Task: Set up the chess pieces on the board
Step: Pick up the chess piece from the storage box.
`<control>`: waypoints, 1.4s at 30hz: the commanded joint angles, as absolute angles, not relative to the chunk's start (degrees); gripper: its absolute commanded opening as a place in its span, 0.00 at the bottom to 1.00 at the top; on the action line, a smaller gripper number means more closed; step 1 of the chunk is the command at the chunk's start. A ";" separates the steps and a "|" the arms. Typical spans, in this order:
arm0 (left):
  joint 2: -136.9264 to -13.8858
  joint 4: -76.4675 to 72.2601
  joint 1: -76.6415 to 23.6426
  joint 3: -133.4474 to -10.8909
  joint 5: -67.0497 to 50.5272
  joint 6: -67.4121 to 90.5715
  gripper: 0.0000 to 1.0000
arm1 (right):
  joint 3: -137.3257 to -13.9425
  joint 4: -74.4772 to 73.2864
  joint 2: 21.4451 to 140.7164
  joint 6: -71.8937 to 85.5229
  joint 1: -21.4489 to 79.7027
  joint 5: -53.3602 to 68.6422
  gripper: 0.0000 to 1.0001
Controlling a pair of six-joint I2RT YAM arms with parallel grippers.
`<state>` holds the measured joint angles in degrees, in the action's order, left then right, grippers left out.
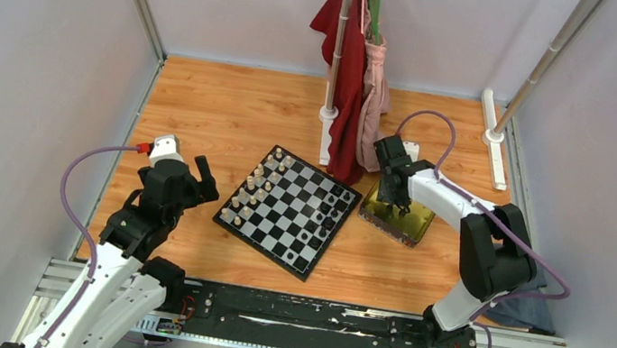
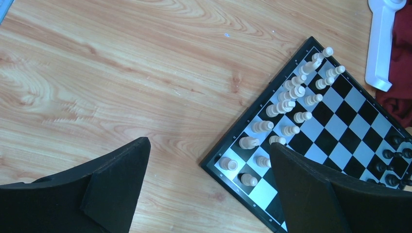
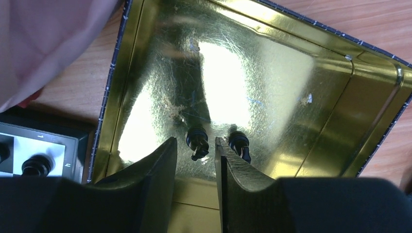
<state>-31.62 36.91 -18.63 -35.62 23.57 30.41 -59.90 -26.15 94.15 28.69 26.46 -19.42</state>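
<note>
The board (image 1: 292, 213) lies slanted in the middle of the wooden table. Cream-white pieces (image 1: 253, 189) fill its left side and several black chess pieces (image 1: 331, 214) stand along its right side. My right gripper (image 1: 393, 206) reaches down into the gold tin (image 1: 411, 228). In the right wrist view its jaws (image 3: 196, 141) stand open, narrowly either side of one black piece (image 3: 197, 141), with a gap on each side. A second black piece (image 3: 238, 143) stands just outside the right finger. My left gripper (image 2: 209, 143) hangs wide open and empty over the table just left of the board.
A stand with red and pink cloths (image 1: 352, 98) rises just behind the board and the tin, and pink cloth (image 3: 48, 39) hangs just outside the tin's left rim. A white foot (image 2: 381, 43) of the stand lies beside the board's far corner. Another white foot (image 1: 491, 145) lies at the right wall.
</note>
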 commanded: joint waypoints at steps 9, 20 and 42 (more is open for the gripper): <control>-32.15 36.54 -19.07 -35.42 24.38 30.02 1.00 | -57.49 -25.58 95.70 28.43 24.97 -18.08 0.32; -31.78 36.63 -19.07 -35.43 24.43 30.10 1.00 | -56.76 -25.96 94.59 28.24 24.83 -18.41 0.09; -29.54 36.21 -19.25 -35.08 24.17 30.31 1.00 | -54.66 -31.76 80.69 25.07 27.44 -19.83 0.00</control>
<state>-30.41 36.91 -18.63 -35.62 23.62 30.44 -55.79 -28.05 83.79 26.39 25.91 -18.22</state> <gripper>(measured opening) 0.997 0.128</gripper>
